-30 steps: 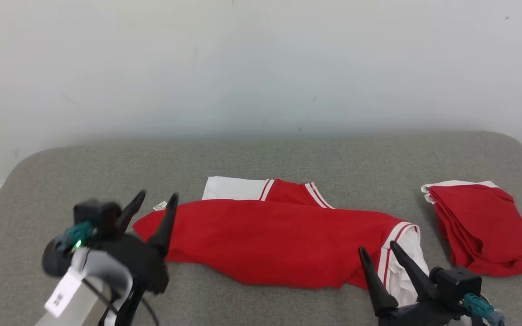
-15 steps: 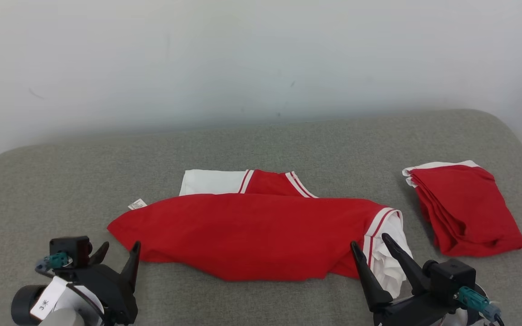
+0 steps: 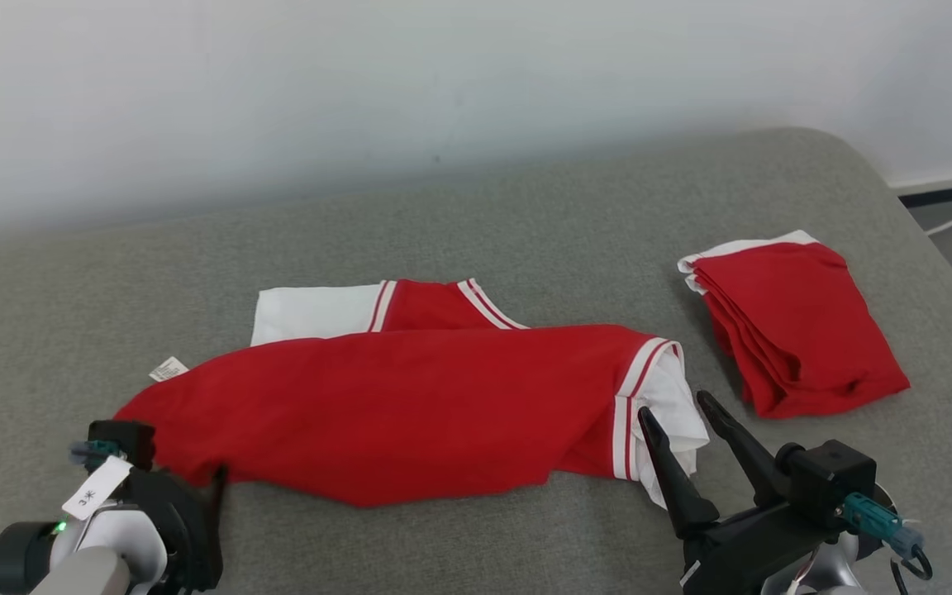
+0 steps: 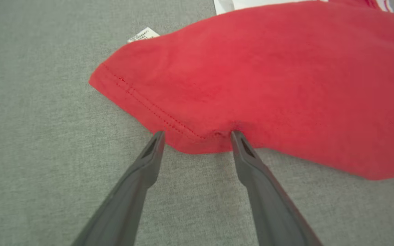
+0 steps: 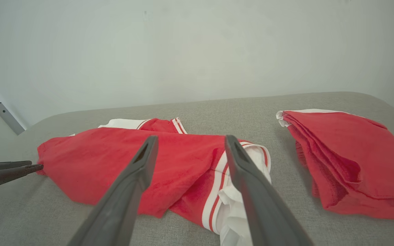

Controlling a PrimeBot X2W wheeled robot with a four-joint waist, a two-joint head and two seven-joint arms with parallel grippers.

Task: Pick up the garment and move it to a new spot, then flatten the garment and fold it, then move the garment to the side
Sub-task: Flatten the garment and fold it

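**As it lies beside the folded pile: red T-shirt with white sleeves**

While both grippers stand open and empty, the item rests untouched by any grip.

Item: red T-shirt [image 3: 410, 413], with white sleeves and red-and-white striped trim. It is doubled over lengthwise and rumpled, not yet flat.

Location: on the grey padded surface [image 3: 525, 215], to the left of the folded red pile [image 3: 798, 330]. A strip of bare padding separates it from that pile. Its striped sleeve end [image 3: 637, 384] is the part nearest the pile. Its care label [image 3: 168, 368] sits at the end farthest from it.

Left gripper [image 4: 197, 134]: fingers spread and holding nothing. It is at the shirt's end farthest from the pile, with its tips at the stitched hem [image 4: 142, 106]. One tip appears to dimple the cloth.

Right gripper [image 3: 673, 402]: fingers spread and holding nothing. It is at the shirt's end nearest the pile, with its tips over the loose white sleeve.

Handling, as judged:
- The fabric is light, thin knit, entirely limp and not fragile.
- It will sag and drape from any single hold.
- The doubled layers are likely to slide apart when lifted.

Where to hold, as judged:
- Take the stitched hem corner at the far end, where the seam gives firm bulk.
- Take the banded cuff or shoulder at the end near the pile.
- Two holds well apart should keep it taut.
- Pinch deep enough to catch both layers.
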